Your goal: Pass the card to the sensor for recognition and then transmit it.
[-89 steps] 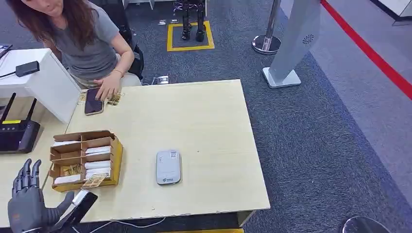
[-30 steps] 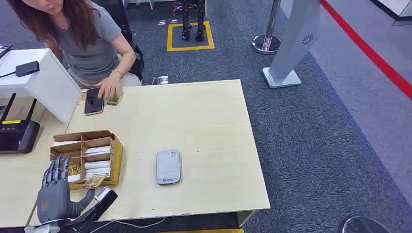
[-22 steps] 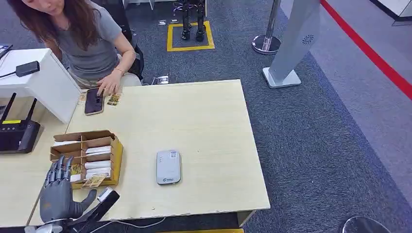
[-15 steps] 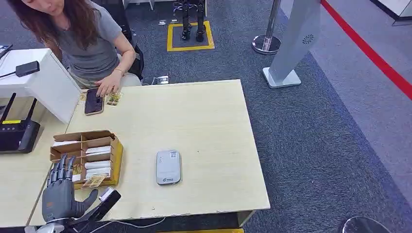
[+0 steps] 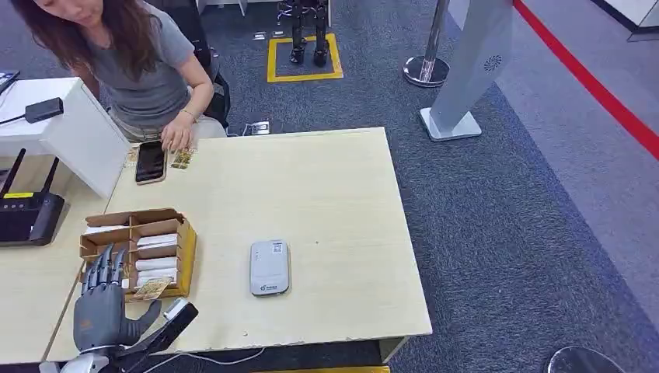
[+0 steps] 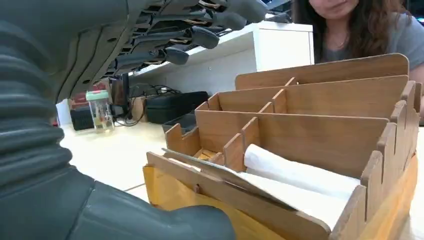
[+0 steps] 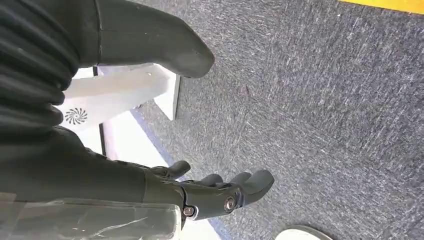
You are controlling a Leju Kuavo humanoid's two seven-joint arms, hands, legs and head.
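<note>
one wooden organizer [image 5: 183,242], one grey sensor [image 5: 270,266], one phone [image 5: 150,162], one router [image 5: 29,216], one person [image 5: 132,62].

Sensor [image 5: 270,267] on table [image 5: 326,202], right of divided box [image 5: 137,253].

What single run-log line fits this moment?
left hand: open, over box | right hand: open, empty | reader: on table, untouched

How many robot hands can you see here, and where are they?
2. The left robot hand hovers open at the table's near left corner, just before the wooden card organizer. The right robot hand hangs open over the grey carpet, away from the table.
</note>
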